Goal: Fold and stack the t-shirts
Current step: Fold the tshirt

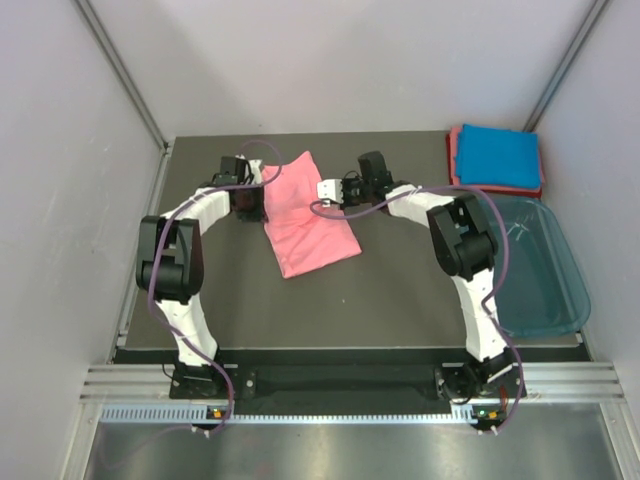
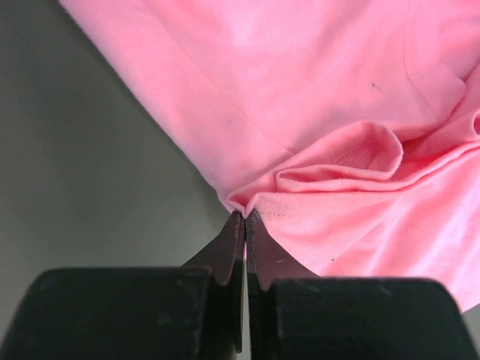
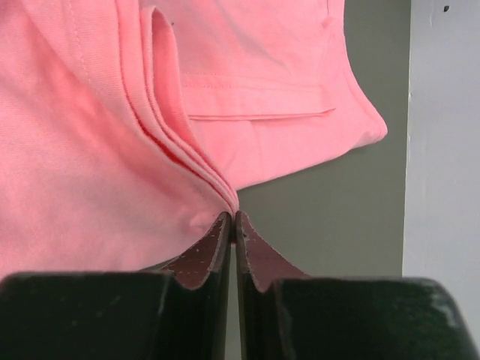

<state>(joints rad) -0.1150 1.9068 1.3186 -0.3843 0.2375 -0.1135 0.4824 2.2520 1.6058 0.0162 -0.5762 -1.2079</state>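
shirt (image 1: 305, 215) | left hand (image 2: 245, 219): pinching hem at its tips | right hand (image 3: 234, 219): pinching layered edge at its tips | risk: shallow pinch slips, layers splay, fold undone

I see a plain salmon-pink shirt (image 1: 305, 215) in the middle, a bright blue shirt (image 1: 497, 155) atop a reddish-pink shirt (image 1: 454, 160) at the far right corner, teal tub (image 1: 545, 270) by the right edge.

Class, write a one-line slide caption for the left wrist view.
Left gripper, shut, pinches a bunched edge of the salmon-pink t-shirt; dark table at left.
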